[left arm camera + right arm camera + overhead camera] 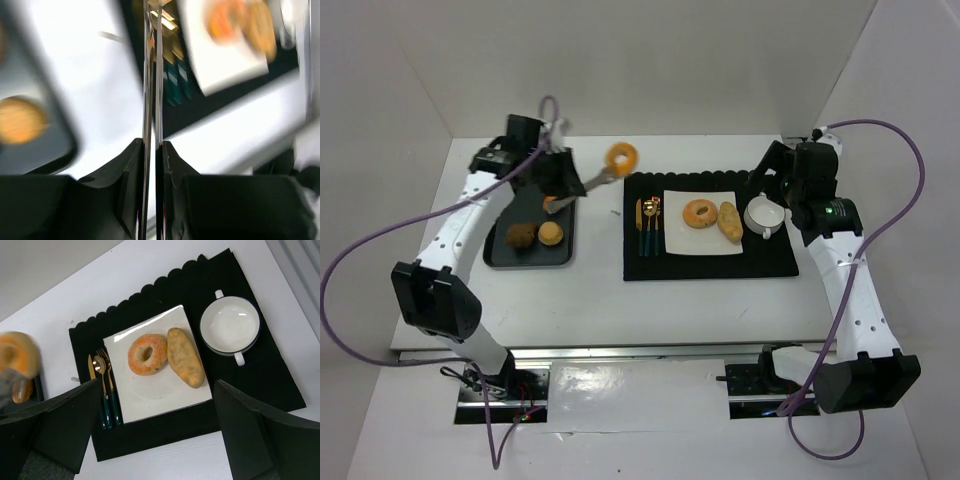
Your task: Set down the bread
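My left gripper [568,188] is shut on a pair of metal tongs [597,177], whose two blades [152,75] run straight out between its jaws. The tongs' tips hold a glazed ring of bread [621,156] in the air between the dark tray [500,255] and the black placemat [710,262]. It shows blurred in the right wrist view as the ring [17,352]. On the white square plate [695,242] lie another ring [699,213] and an oval roll [730,221]. My right gripper [772,178] hangs open above the mat, empty.
The tray holds a dark-brown bun [521,236], a tan bun [551,233] and an orange piece [552,203] under my left gripper. Gold cutlery [649,222] lies left of the plate. A white two-handled bowl [765,215] stands right of it. White walls enclose the table.
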Robot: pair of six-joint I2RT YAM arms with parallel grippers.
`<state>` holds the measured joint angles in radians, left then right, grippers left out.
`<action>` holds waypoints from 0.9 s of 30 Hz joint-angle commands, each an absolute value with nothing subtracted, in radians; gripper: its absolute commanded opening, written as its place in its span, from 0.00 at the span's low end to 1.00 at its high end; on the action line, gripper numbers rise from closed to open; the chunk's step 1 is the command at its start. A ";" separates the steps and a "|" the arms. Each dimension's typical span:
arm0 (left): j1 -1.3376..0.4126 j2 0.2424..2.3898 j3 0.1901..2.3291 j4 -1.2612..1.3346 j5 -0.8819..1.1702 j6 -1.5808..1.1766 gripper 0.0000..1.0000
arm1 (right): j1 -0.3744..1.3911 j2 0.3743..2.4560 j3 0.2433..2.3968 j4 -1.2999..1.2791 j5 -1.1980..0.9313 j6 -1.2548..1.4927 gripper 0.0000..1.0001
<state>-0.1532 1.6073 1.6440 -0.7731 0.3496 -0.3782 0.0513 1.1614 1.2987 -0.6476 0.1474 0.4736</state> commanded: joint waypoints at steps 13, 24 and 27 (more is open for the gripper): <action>-0.670 1.782 1.741 -0.765 0.322 -0.238 0.00 | 0.044 1.109 1.338 -0.653 0.181 0.454 1.00; -0.683 1.919 1.856 -0.844 0.292 -0.218 0.40 | 0.035 1.109 1.338 -0.653 0.172 0.454 1.00; -0.683 1.919 1.885 -0.880 0.279 -0.209 0.55 | 0.035 1.118 1.328 -0.653 0.172 0.454 1.00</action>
<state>-0.6842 1.9293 1.8194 -0.8471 0.2871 -0.2348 0.0418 1.1332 1.3117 -0.6514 0.1677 0.4698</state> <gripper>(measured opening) 0.542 0.994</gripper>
